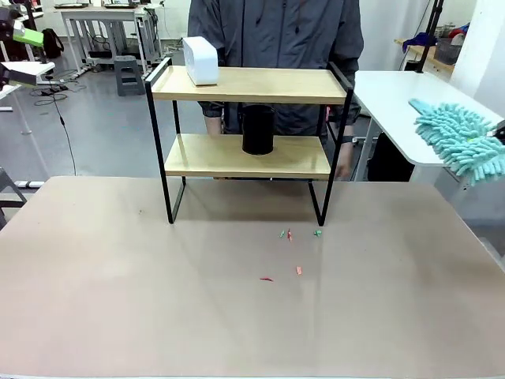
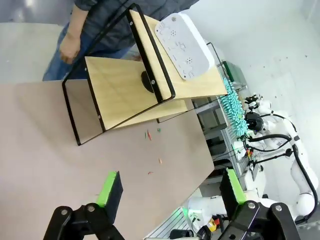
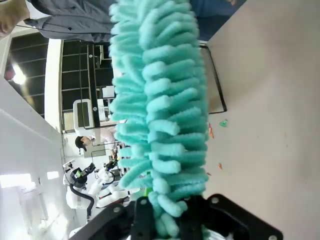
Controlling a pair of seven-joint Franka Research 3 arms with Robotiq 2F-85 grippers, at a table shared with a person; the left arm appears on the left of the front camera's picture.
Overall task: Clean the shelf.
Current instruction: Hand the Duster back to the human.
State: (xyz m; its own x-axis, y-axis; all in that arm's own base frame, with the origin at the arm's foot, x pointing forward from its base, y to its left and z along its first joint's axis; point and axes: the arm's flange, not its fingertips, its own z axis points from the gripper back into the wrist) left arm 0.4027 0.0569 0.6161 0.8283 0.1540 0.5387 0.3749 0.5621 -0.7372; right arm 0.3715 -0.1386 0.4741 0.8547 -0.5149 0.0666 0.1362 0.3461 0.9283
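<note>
Right gripper point(image 3: 167, 220) clenched on a teal fluffy chenille duster point(image 1: 461, 138), raised off the table's right side. Left gripper point(image 2: 170, 192) released, jaws wide, above beige tabletop point(image 1: 118, 292). Two-tier wood-and-black-frame shelf point(image 1: 248, 85) stands mid-table: white box point(image 1: 201, 60) up top, black cylinder point(image 1: 258, 129) below, small red and green scraps point(image 1: 289, 235) in front.

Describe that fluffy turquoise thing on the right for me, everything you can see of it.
It is a duster with a head of thick, soft-looking turquoise chenille fingers packed in rows. It is held in the air off the right edge of the table, touching nothing there. The right claw is shut on its base, and the head stretches away from the claw. Its handle is hidden.
</note>
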